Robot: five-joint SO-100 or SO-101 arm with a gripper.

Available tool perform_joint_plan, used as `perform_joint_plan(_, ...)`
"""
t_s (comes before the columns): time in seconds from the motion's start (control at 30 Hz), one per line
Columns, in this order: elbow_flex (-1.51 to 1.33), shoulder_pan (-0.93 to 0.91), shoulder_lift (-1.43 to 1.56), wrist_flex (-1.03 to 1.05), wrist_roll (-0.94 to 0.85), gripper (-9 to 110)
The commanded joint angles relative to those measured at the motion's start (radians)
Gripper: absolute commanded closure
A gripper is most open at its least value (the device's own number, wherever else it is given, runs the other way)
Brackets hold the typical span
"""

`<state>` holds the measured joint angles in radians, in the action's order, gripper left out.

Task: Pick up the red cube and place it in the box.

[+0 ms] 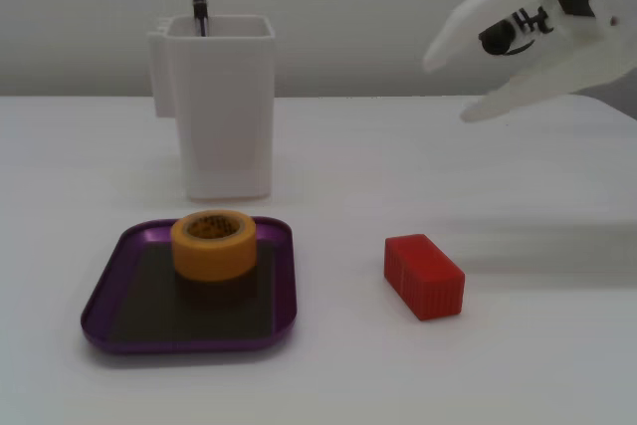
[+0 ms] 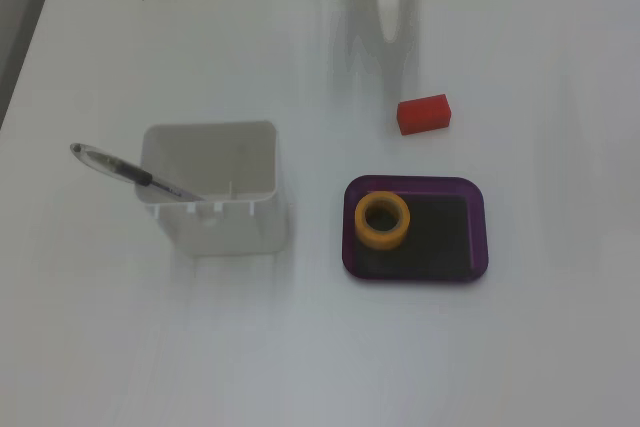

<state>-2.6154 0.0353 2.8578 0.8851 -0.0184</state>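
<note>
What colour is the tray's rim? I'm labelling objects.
Metallic purple, around a dark flat bottom; the tray shows it best in the side-on fixed view.

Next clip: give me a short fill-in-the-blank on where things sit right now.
1. The tape roll sits inside the ____.
2. The red cube lies on the ____, outside the box.
3. A pen leans in the ____ container.
4. The pincer hangs above the table with its jaws ____.

Missing words: box; table; white; open
</note>
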Motion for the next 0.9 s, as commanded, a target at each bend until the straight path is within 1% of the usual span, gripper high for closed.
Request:
perform_joint_plan(0.0, 0.262, 0.044, -0.327, 0.103, -0.009, 84)
perform_joint_plan(0.13, 0.515, 0.146, -0.641, 0.236, -0.002, 80)
perform_joint_plan(0.27, 0.695, 0.221, -0.884, 0.258, 0.002, 80)
perform_joint_plan(0.4, 0.816, 0.219, -1.072, 0.255, 0.0, 80)
perform_joint_plan(0.67, 0.868, 0.204, -1.322, 0.242, -0.008, 80)
perform_joint_plan(0.87, 0.856, 0.143, -1.367, 0.17, -0.014, 80)
